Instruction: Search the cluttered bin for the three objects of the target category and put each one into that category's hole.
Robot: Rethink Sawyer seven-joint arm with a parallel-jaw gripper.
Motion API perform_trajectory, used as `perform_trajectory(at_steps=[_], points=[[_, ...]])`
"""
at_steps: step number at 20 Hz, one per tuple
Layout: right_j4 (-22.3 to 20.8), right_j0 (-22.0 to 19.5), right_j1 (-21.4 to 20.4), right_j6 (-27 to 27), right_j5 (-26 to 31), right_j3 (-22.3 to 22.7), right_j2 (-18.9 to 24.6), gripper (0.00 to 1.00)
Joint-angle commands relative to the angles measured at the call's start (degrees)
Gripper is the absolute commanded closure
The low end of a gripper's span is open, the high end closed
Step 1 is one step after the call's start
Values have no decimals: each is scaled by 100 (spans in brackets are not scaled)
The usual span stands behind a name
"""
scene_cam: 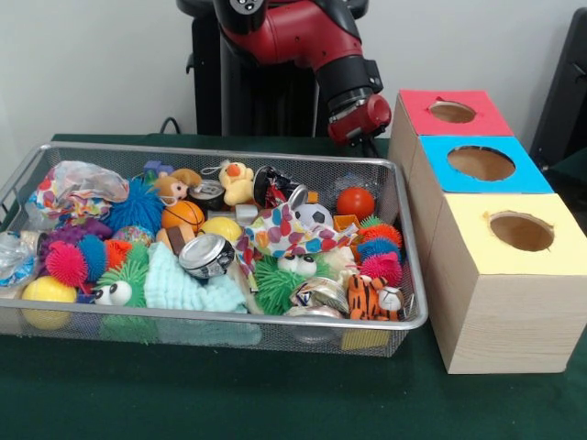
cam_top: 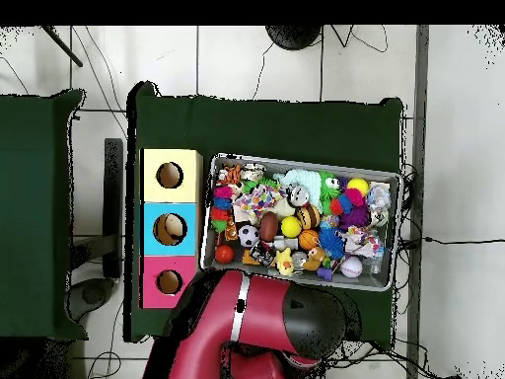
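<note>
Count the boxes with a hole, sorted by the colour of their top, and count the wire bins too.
Pink-topped box: 1
Blue-topped box: 1
Yellow-topped box: 1
Wire mesh bin: 1
Total: 4

A green-clothed table carries two things — the cluttered bin and, just beside it, three wooden boxes.
</note>
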Motion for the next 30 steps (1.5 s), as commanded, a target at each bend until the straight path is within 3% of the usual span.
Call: perform_trajectory(at_steps=[1, 4, 5, 9, 13, 18, 25, 30], points=[[-8, -118, 734, 439, 2636, 81, -362, 100], [-128, -94, 754, 456, 2472, 76, -391, 100], [-114, -64, 770, 461, 2412, 79, -407, 0], [11, 65, 804, 377, 2314, 82, -453, 0], [240, 118, 949, 377, 1854, 43, -540, 0], [-177, -222, 1150, 605, 1786, -176, -606, 0], [-299, -839, 1913, 954, 465, -455, -777, 0], [-303, -1287, 2325, 1132, 101, -513, -848, 0]])
